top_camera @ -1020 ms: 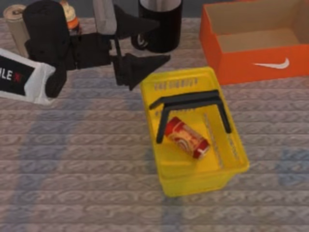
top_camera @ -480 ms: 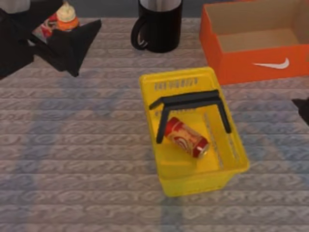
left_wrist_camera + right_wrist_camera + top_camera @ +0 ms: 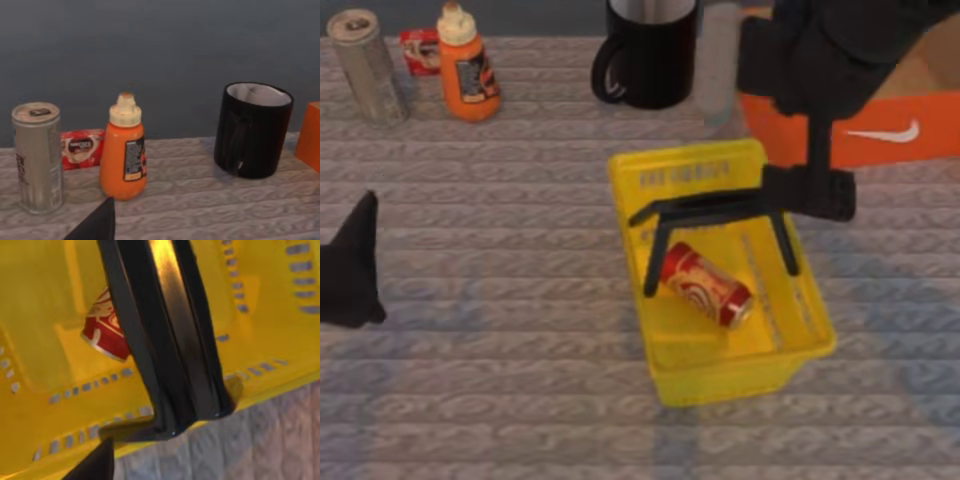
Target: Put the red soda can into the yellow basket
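Observation:
The red soda can (image 3: 708,285) lies on its side inside the yellow basket (image 3: 750,375), under the raised black handles (image 3: 720,210). No gripper touches it. My right gripper (image 3: 817,192) hangs over the basket's far right corner, beside the handles, open and holding nothing. Its wrist view looks down on the handles (image 3: 165,340), the can (image 3: 102,330) and the basket wall (image 3: 60,405), with one finger (image 3: 97,462) in sight. My left gripper (image 3: 350,265) is at the table's left edge, open and empty, far from the basket. One of its fingers (image 3: 97,225) shows.
At the back left stand a tall silver can (image 3: 367,65), an orange bottle (image 3: 468,65) and a small red box (image 3: 420,50). A black mug (image 3: 650,50) stands behind the basket. An orange shoebox (image 3: 890,140) sits at the back right, partly under my right arm.
My left arm has drawn back from the back left to the left edge. My right arm has come in from the right, over the basket's far right corner. The can has not moved.

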{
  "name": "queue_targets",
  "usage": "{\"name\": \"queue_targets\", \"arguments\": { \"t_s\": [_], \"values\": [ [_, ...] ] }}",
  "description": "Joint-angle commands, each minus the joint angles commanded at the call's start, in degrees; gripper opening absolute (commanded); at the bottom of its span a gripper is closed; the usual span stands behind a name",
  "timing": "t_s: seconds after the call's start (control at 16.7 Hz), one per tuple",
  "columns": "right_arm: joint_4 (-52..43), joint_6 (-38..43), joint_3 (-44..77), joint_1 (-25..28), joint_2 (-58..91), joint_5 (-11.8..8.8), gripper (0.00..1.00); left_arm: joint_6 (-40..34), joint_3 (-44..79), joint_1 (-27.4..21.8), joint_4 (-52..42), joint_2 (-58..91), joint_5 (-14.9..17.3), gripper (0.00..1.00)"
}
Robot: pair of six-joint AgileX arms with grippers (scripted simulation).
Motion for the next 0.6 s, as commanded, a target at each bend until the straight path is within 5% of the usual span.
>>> {"name": "queue_targets", "arguments": {
  "t_s": [0.3, 0.6],
  "values": [
    [-12.5, -8.1, 16.3, 5.3, 17.5, 0.1, 1.00, 2.4, -10.4, 2.1, -7.0, -19.5, -10.8, 1.00],
    [-15.8, -10.1, 19.8, 6.6, 21.5, 0.2, 1.00, 3.3, -12.9, 2.5, -8.4, -24.2, -13.7, 1.00]
  ]
}}
